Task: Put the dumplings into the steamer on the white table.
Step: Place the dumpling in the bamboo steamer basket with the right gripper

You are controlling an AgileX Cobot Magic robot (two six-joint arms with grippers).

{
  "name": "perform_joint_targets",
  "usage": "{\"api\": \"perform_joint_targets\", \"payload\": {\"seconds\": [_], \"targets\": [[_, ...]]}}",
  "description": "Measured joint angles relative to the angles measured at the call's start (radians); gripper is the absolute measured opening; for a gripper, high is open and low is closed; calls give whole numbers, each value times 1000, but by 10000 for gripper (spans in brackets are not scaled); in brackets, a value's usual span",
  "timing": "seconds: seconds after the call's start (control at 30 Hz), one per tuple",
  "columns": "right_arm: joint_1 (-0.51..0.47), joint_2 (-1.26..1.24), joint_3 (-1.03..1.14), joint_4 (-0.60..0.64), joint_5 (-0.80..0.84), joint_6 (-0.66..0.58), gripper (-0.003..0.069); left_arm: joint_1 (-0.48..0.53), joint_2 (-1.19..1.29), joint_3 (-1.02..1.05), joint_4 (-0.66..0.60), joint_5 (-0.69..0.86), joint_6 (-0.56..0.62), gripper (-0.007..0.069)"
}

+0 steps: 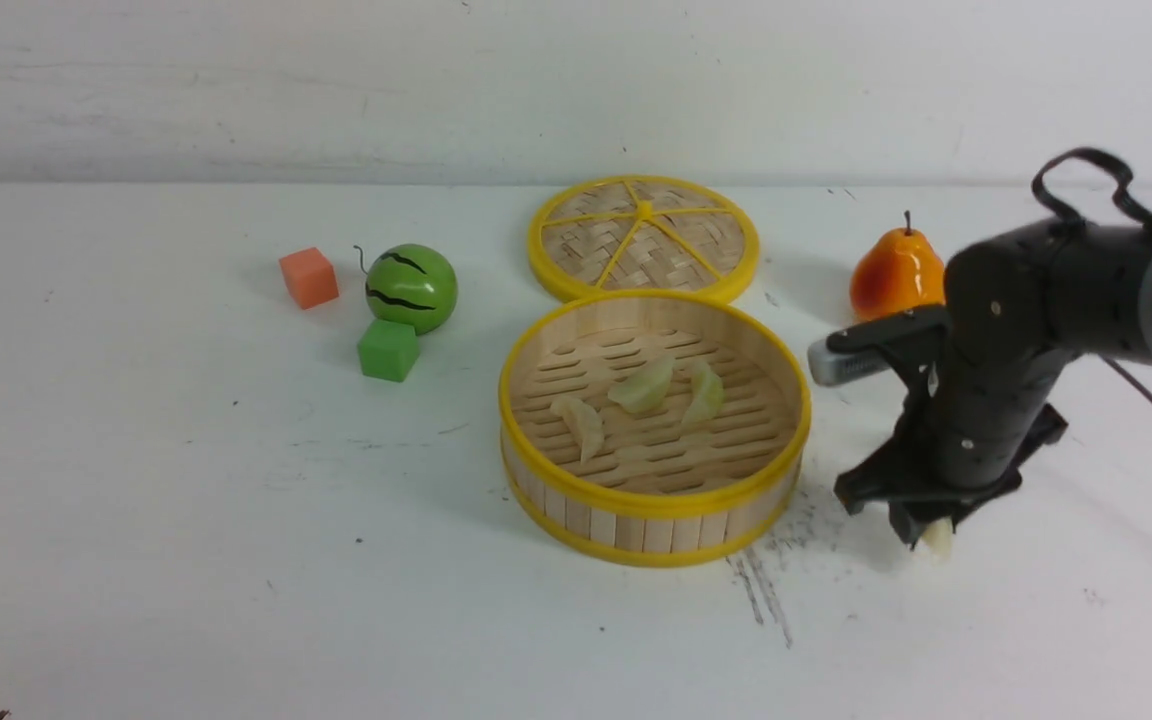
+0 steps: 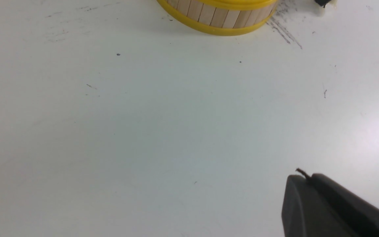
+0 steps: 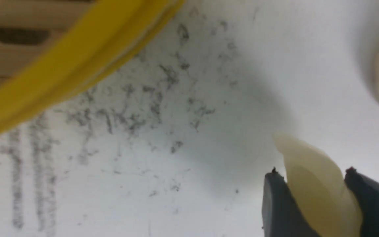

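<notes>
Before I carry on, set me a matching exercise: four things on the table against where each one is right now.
Things
1. lid
2. green cube
3. three dumplings
4. fourth dumpling

Places
A. between the right gripper fingers
B. on the steamer floor
C. flat on the table, just behind the steamer
D. just in front of the watermelon

Pairs: 1-C, 2-D, 3-B, 4-A

No text, label or number is readable anywhere.

Four dumplings [image 1: 643, 385], perhaps five; two cubes [image 1: 389, 349].
</notes>
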Motion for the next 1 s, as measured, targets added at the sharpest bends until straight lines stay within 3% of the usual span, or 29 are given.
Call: {"api": "perform_joint_targets", "payload": {"seconds": [0.2,0.4,0.73,1.0], "targets": [[120,-63,-199,40,42,0,244,0,0,0,0,-8,0,7],[261,62,-316,68,-19,1,244,0,0,0,0,-10,0,12],[280,227,-329,57,-58,80,246,0,0,0,0,2,0,17],[279,154,-372,21,36,96,519,0,0,0,0,23,0,22]]}}
